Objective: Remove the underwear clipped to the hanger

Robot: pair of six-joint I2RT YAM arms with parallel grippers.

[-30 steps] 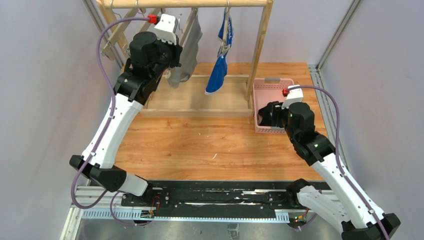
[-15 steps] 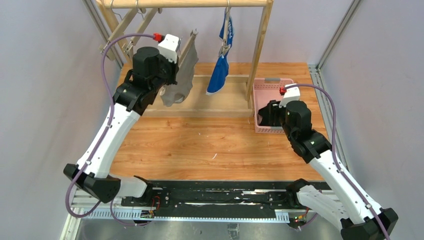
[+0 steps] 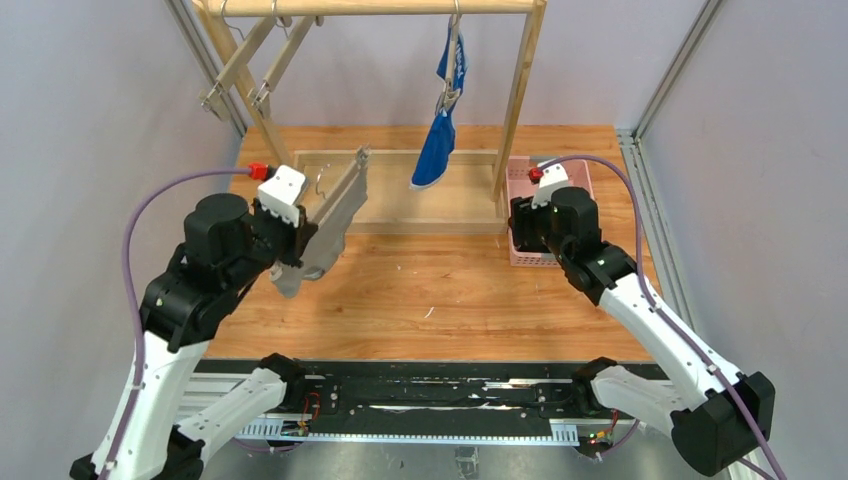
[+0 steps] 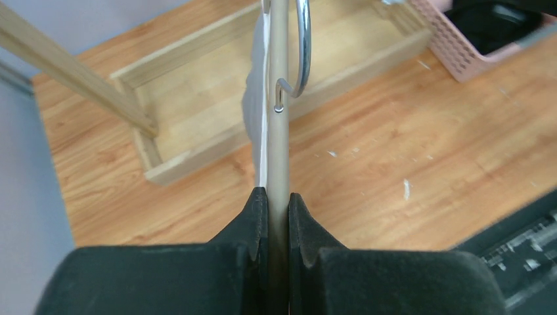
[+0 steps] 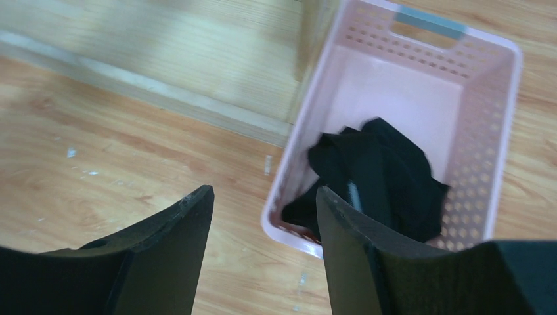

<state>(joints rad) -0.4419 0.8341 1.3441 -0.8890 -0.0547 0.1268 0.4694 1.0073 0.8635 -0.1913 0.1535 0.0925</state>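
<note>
The left arm bends high over the table [image 3: 450, 290], left gripper [image 4: 278, 197] clamped on the hanger [image 4: 279, 131] bearing the grey briefs [image 3: 320, 240]. The right arm reaches to the basket [image 5: 479, 131], right gripper [image 5: 264, 193] spread above the black briefs [image 5: 381, 174] inside. The blue briefs [image 3: 437, 150] hang on the rack [image 3: 400, 6].

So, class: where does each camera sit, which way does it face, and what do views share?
Top external: above and behind, looking down on table, rack, left arm and right arm.
Left wrist: on that wrist, looks along the left claw, shut on the hanger.
Right wrist: on that wrist, looks down past the open right claw at black underwear.
Shared: all three show the pink basket.
</note>
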